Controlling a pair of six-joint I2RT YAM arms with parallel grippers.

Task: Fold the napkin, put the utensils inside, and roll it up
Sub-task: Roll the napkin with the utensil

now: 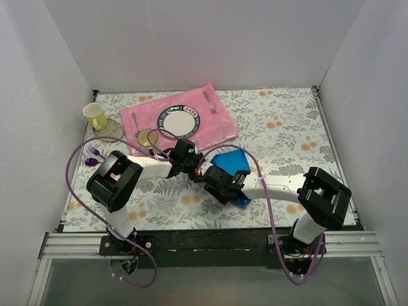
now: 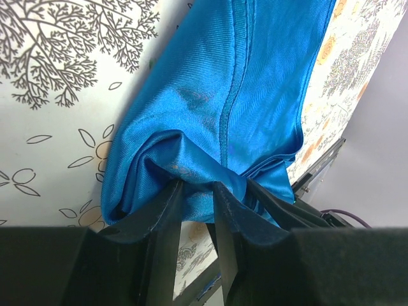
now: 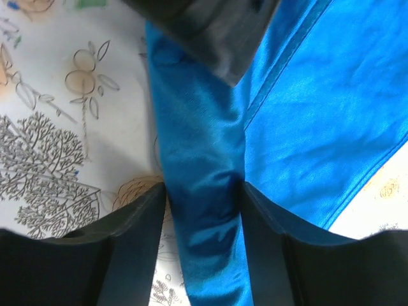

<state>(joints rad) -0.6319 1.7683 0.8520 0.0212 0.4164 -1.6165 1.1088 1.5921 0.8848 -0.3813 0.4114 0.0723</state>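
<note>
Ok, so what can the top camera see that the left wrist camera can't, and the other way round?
Only the top camera shows the pink mat, the plate and the yellow cup. Only the left wrist camera shows, up close, the left hand pinching a bunched fold of the napkin, and the stitched seam running along it. Both show the blue napkin lying on the flowery tablecloth.

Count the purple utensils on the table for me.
2. A purple fork lies near the left edge of the table, nearer the arms than the yellow cup; a purple spoon lies just beside it. The left arm may hide others.
</note>
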